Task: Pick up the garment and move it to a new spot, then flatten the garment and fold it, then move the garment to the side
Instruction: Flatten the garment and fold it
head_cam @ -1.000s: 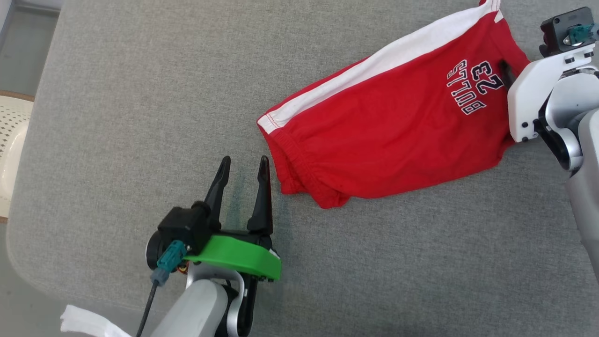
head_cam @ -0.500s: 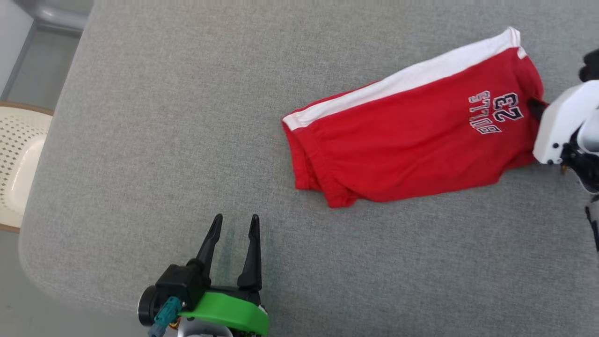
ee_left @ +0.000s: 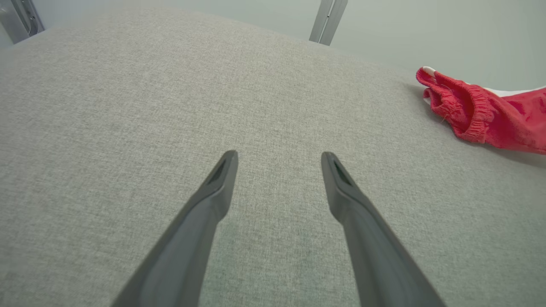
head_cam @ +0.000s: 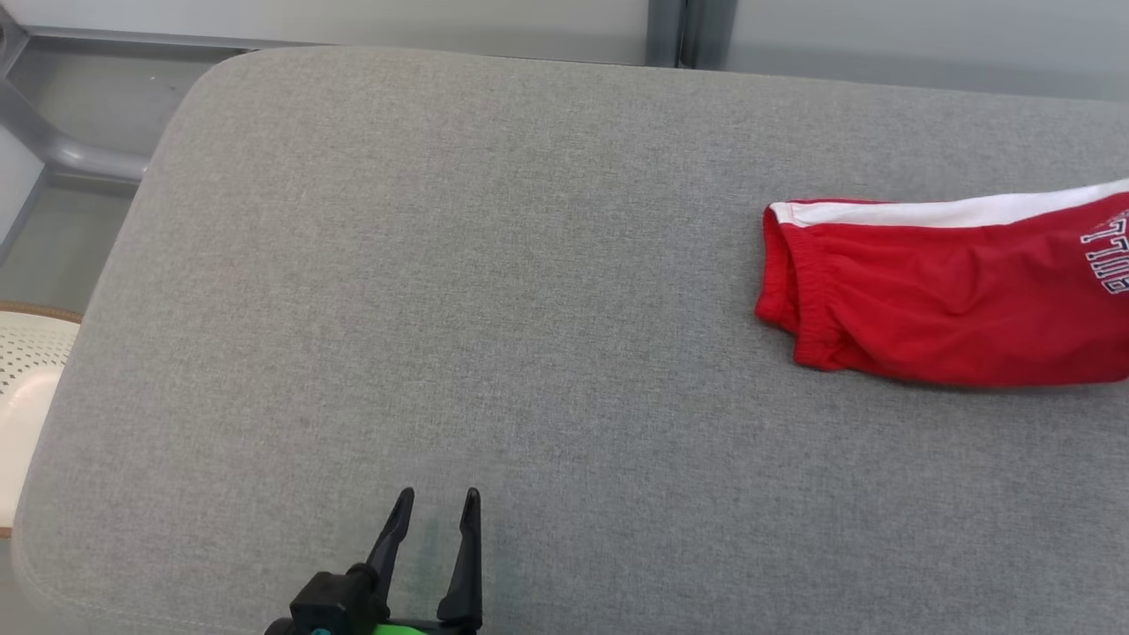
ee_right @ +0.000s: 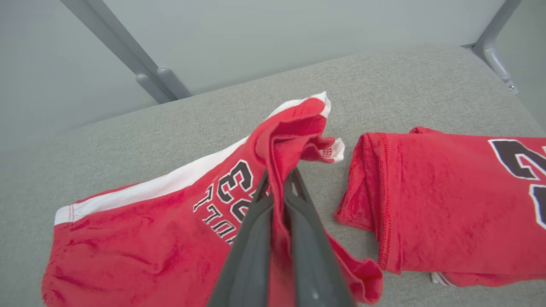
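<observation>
While the right gripper [ee_right: 279, 172] clamps a fold of the red shorts [head_cam: 953, 309] lying on the right of the grey cushion [head_cam: 441, 265], the left gripper [head_cam: 439, 496] sits, fingers spread, well apart from them.

- Soft, even light in all three views; the grey woven-fabric tabletop [head_cam: 529, 265] looks bright, with no glare.
- Head view: the weave is crisp. A thin, soft shadow lies under the lower edge of the red cotton shorts with a white side stripe [head_cam: 935, 300], at frame right.
- Left wrist view: wide-angle distortion curves the tabletop's far edge near the top. The left gripper [ee_left: 279, 154] goes soft toward the bottom edge.
- Right wrist view: the right gripper [ee_right: 280, 175], bottom middle, is blurred close to the lens; the lettering is sharp.
</observation>
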